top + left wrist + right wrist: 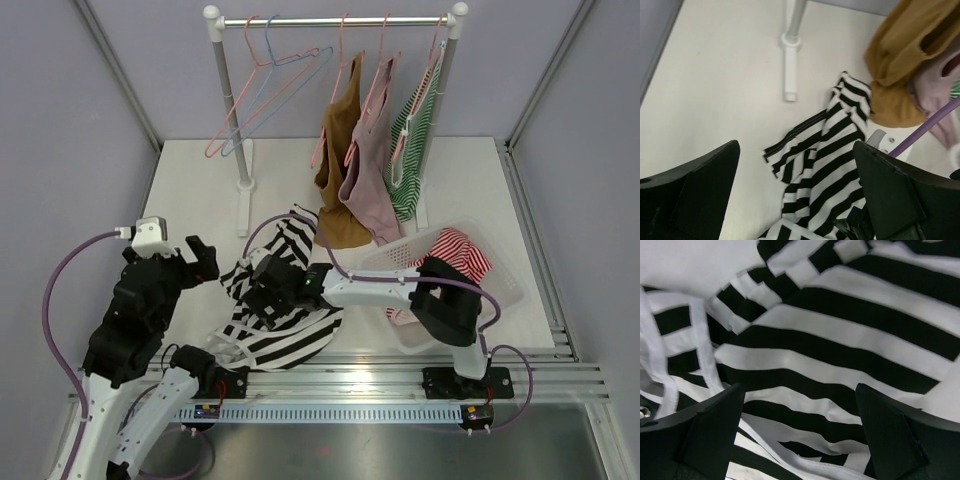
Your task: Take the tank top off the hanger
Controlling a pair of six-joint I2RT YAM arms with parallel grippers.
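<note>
Striped tank top [290,340] lies crumpled on the table [200,190] at lower centre; right gripper [268,287] gapes directly over it, likely ready to grasp, while left gripper [203,260] hangs open, empty, at frame left.

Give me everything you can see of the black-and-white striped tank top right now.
The striped tank top is soft-looking fabric in broad black and white bands with white-edged straps. It lies crumpled on the table in front of the rack, its far tip beside the hanging mustard top. The right gripper sits low over its middle, fingers open, gripping nothing; contact is unclear. The left gripper, open, is off its left edge.
</note>
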